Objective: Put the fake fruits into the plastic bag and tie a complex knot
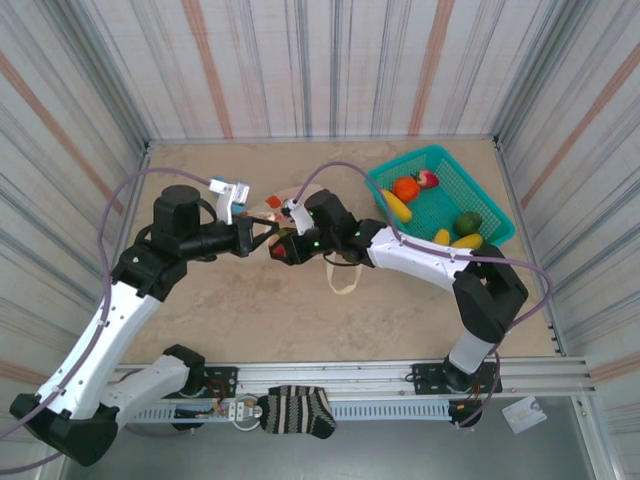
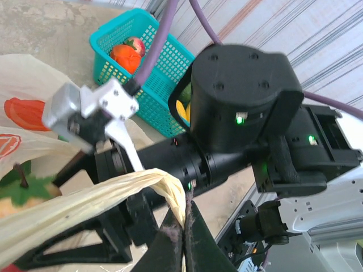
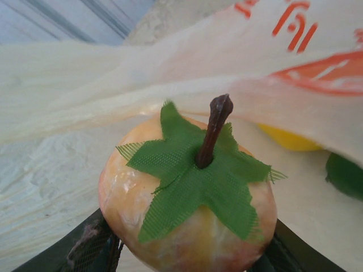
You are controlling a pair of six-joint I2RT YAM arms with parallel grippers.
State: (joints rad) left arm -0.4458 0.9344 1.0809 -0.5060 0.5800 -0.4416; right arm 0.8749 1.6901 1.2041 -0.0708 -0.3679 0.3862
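With left gripper (image 2: 182,226) pinched shut on the rim of the plastic bag (image 2: 34,73), hold that mouth high and taut; with right gripper (image 3: 190,252) closed partway around a peach-coloured fake fruit (image 3: 187,187) at the bag's mouth, ease deeper inside; release low, clear of the film.

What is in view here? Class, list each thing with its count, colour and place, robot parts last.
plastic bag: one, cream with red-orange prints, mid-table.
peach-coloured fruit: one, green leaf, brown stem, by the bag.
yellow fruit: one, behind the bag's film.
basket: one, teal, far right of table.
basket fruits: about six; orange, pink-red, green, yellow; in the basket.
sock: one, striped dark and cream, near rail.
left hand: one, black, shut on a twisted bag edge.
right hand: one, black, gripping the peach-coloured fruit.
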